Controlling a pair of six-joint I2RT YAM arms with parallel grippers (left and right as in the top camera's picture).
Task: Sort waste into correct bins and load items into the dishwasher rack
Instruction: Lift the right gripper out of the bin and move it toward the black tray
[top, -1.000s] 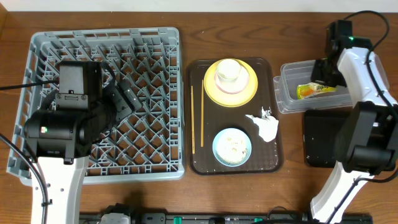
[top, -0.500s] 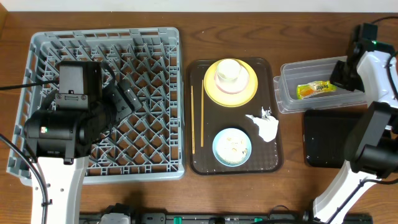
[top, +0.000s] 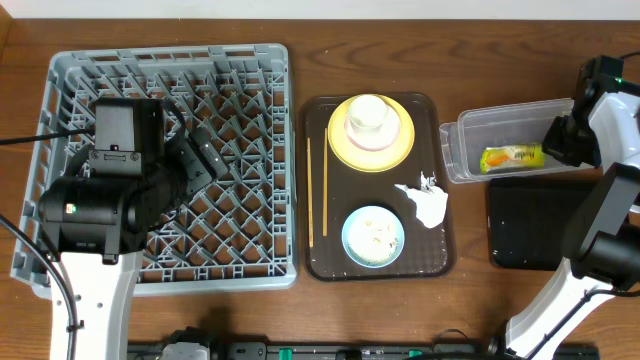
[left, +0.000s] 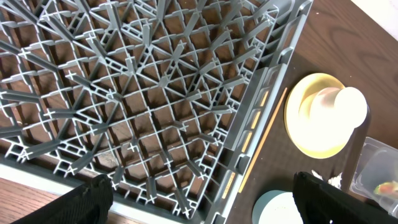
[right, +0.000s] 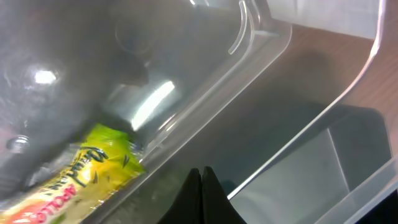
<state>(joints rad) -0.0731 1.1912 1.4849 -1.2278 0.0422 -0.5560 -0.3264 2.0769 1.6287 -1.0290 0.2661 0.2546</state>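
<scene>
The green-and-orange snack wrapper (top: 512, 156) lies inside the clear tub (top: 470, 122); it also shows in the right wrist view (right: 81, 180). My right gripper (top: 562, 140) is shut and holds nothing, its tips (right: 202, 171) at the tub's right end beside the wrapper. The black tray (top: 530, 225) lies just in front of the tub. My left gripper (left: 202, 199) is wide open and empty above the grey dishwasher rack (top: 170, 52). The yellow plate (top: 400, 152) carries stacked cups (top: 368, 115). The light-blue bowl (top: 373, 237) holds rice scraps. The napkin (top: 425, 200) and chopsticks (top: 325, 180) lie beside them.
The plate, bowl, napkin and chopsticks sit on the brown serving tray (top: 315, 250) between rack and tub. The left wrist view shows the rack's right wall (left: 261, 106), a chopstick (left: 264, 140), the plate (left: 305, 124) and the bowl's edge (left: 273, 211).
My right gripper has moved right and toward the front, off the wrapper to the tub's right end. The tub and wrapper have shifted slightly. The left arm has not moved.
</scene>
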